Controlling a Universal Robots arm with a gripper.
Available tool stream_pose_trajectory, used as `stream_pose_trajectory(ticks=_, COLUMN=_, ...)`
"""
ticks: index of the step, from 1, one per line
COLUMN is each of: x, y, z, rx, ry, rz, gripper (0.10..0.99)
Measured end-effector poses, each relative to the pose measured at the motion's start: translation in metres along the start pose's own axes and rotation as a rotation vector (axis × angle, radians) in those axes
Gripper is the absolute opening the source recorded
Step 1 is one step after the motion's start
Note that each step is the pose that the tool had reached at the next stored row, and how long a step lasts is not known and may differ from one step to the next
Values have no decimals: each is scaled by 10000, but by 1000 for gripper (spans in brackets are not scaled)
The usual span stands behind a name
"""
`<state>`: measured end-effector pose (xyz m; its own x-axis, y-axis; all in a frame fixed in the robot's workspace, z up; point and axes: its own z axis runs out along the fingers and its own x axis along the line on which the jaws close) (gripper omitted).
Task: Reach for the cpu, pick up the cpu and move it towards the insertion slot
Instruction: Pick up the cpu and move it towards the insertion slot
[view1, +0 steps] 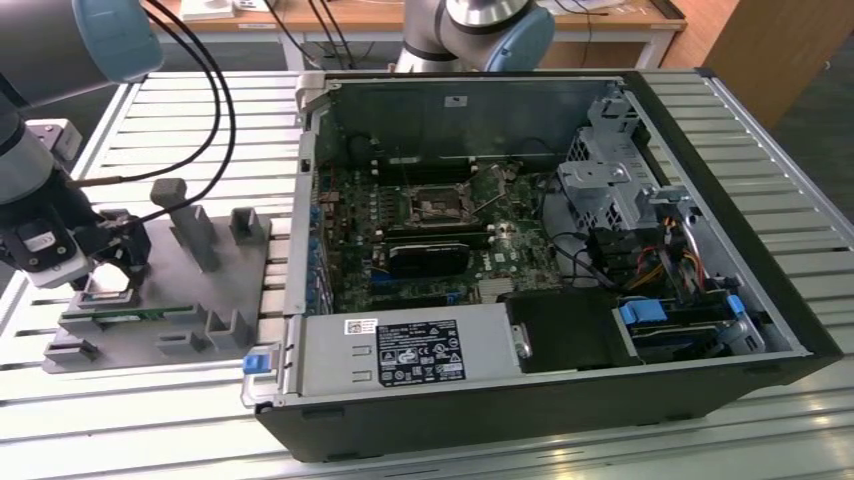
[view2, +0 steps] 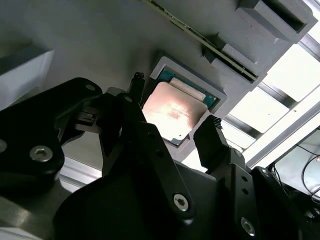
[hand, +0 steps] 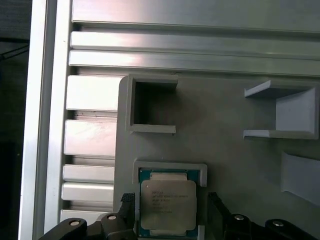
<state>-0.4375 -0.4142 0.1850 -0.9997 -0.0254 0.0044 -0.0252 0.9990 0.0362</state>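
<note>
The picture's edge in the first wrist view cuts off one side of the cpu and most of the end effector. In the exterior view the inside of the insertion slot is probably too small to judge.

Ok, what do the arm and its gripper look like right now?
The arm is grey with a pale blue joint cap, and black cables loop from it. The gripper is black, with angular linked fingers fastened by silver screws.
</note>
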Motion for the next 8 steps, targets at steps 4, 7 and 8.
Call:
stream_pose_trajectory(ticks=4, x=0, y=0, z=6, rx=0, ry=1, rz=-4, gripper=667)
stream_pose_trajectory(ticks=7, x=1, y=0, z=7, rx=1, ry=4, rz=-7, gripper=600)
stream_pose_trajectory(ticks=8, x=0, y=-1, z=8, rx=1, ry=3, rz=-7, gripper=541)
